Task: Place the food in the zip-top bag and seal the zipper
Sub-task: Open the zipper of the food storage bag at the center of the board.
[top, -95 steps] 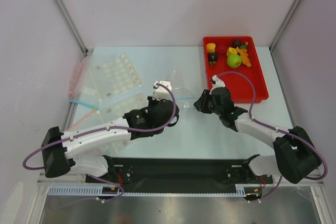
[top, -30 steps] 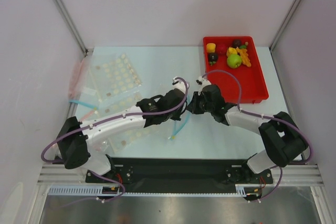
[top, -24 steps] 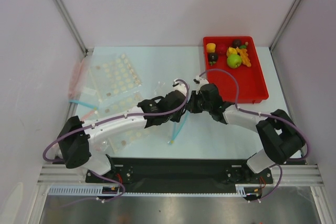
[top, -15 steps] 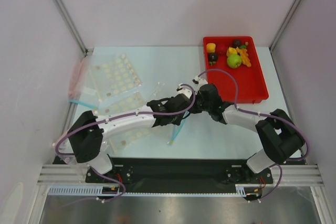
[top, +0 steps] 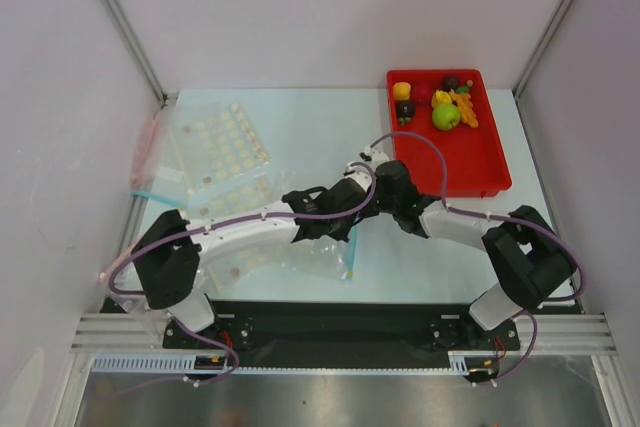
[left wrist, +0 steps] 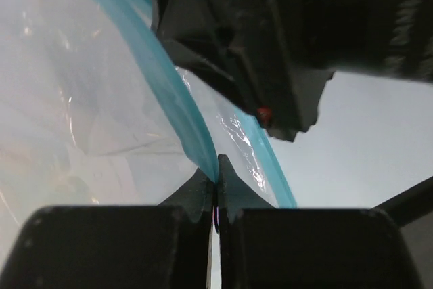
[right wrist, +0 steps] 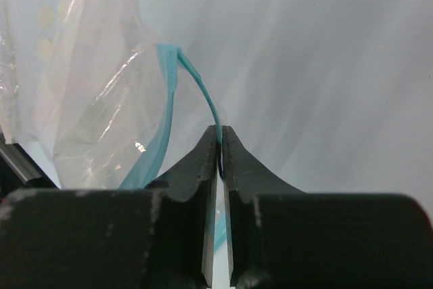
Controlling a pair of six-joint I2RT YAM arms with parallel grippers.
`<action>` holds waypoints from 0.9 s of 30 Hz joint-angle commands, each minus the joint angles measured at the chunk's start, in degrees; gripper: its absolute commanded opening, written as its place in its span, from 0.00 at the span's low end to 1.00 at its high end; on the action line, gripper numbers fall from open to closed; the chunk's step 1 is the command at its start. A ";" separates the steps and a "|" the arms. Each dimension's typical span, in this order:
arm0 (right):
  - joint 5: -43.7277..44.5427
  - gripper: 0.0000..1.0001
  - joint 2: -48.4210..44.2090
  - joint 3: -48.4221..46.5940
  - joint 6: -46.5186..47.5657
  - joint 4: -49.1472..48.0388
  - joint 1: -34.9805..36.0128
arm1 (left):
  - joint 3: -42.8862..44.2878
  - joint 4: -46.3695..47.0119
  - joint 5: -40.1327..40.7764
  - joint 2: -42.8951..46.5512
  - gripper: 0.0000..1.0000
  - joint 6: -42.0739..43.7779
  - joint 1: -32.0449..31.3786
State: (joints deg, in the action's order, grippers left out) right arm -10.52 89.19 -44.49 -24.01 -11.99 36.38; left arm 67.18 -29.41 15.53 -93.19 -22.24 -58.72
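Clear floppy zip-top bag (left wrist: pixel 88 99) is held by its thin light-blue zipper strip (left wrist: pixel 174 99); left gripper (left wrist: pixel 216 167) and right gripper (right wrist: pixel 220 137) fingers are each clamped together on that strip.

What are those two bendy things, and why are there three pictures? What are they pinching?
They are two robot arms. One picture looks down from above; the other two come from a little camera on each arm's wrist. Each arm ends in a gripper, like two pinching fingers. The left gripper and the right gripper are both shut on the blue zipper of a clear bag, holding it between them. The toy food sits in a red tray. On the left lie other bags.
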 commanded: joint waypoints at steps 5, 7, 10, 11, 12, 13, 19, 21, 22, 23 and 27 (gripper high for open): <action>0.06 0.45 -0.41 -2.80 1.42 -1.72 0.71 | -2.05 5.58 -4.28 5.11 0.00 -5.00 4.04; 0.68 0.50 -1.03 -2.53 1.33 -1.11 0.71 | -3.80 6.73 -5.15 6.61 0.00 -5.79 5.80; 1.12 0.51 -0.34 -3.06 1.42 0.03 0.71 | -6.09 8.75 -5.25 10.12 0.00 -6.15 6.42; 0.86 0.52 0.11 -3.32 1.42 0.47 0.71 | -6.44 9.36 -4.99 11.17 0.00 -6.15 6.42; 0.68 0.52 0.63 -3.58 1.42 1.17 0.71 | -7.31 9.63 -4.63 13.10 0.00 -6.15 6.42; 0.33 0.53 1.68 -4.20 1.42 1.44 0.71 | -7.76 9.98 -4.37 14.34 0.00 -5.98 6.42; -5.11 0.65 3.80 -4.64 0.19 0.30 0.80 | -11.28 12.88 -4.71 20.41 0.00 -5.27 6.51; -5.38 0.70 2.75 -3.50 -0.16 -1.18 0.88 | -11.37 13.32 -5.42 20.41 0.00 -5.27 6.51; -5.73 0.75 2.22 -2.98 -0.25 -1.72 0.80 | -11.37 13.41 -5.86 20.15 0.00 -5.27 6.51; -6.08 0.75 1.70 -2.45 -0.42 -2.33 0.88 | -11.28 13.50 -6.64 19.80 0.00 -5.27 6.51; -6.88 0.79 -1.90 1.15 -1.74 -7.15 1.15 | -12.07 15.60 -9.19 19.54 0.01 -5.53 6.51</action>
State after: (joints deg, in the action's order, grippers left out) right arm -15.53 91.18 -45.39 -24.49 -13.37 37.04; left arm 55.88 -17.80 9.45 -73.84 -26.98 -52.16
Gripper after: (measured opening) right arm 0.774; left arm 0.017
